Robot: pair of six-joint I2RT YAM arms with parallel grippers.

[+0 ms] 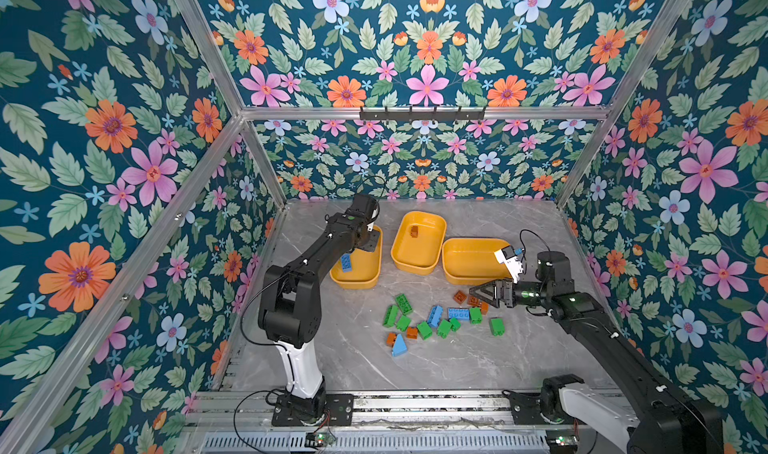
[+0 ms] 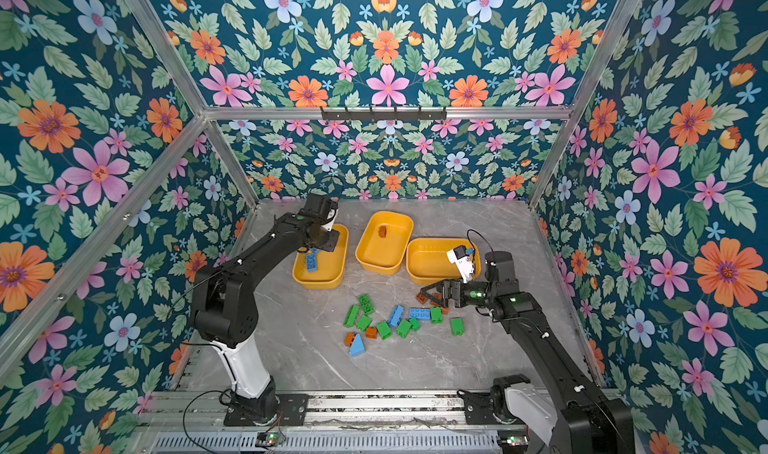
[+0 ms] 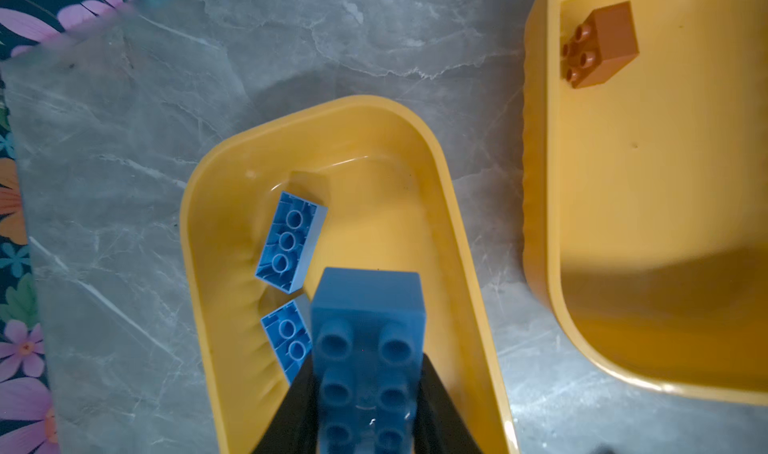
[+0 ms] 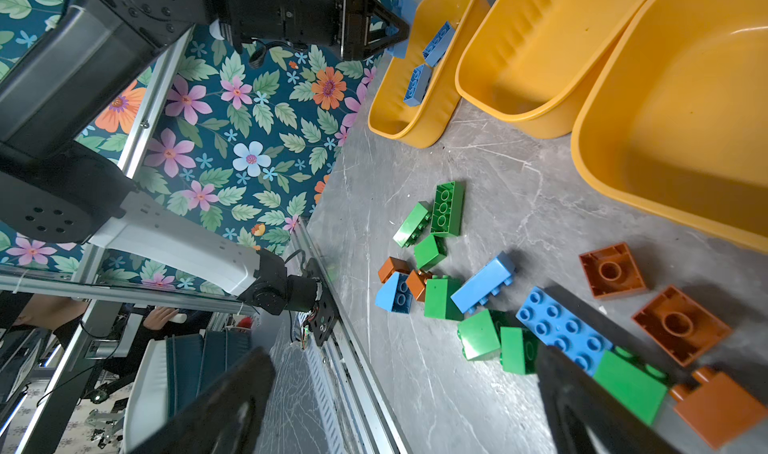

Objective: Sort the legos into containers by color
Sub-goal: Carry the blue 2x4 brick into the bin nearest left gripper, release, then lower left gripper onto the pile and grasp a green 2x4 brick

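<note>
Three yellow-orange containers stand in a row at the back. The left one [image 1: 360, 280] holds two blue legos [image 3: 289, 242]. My left gripper [image 3: 368, 373] hangs over it, shut on a blue brick [image 3: 368, 302] with its studs towards the camera. The middle container [image 1: 417, 265] has one orange brick [image 1: 414, 231]. The right container [image 1: 469, 267] shows no bricks. In front lies a loose pile of green [image 1: 403, 303], blue [image 1: 458, 314] and orange [image 1: 460, 296] legos, with a blue wedge [image 1: 399, 345]. My right gripper [image 1: 478, 295] stands open high over the pile's right end.
Floral walls with aluminium posts close in the marble table [image 1: 357, 364] on three sides. A metal rail [image 1: 415, 406] with both arm bases runs along the front edge. The left arm's elbow [image 1: 291, 306] stands over the table's left side.
</note>
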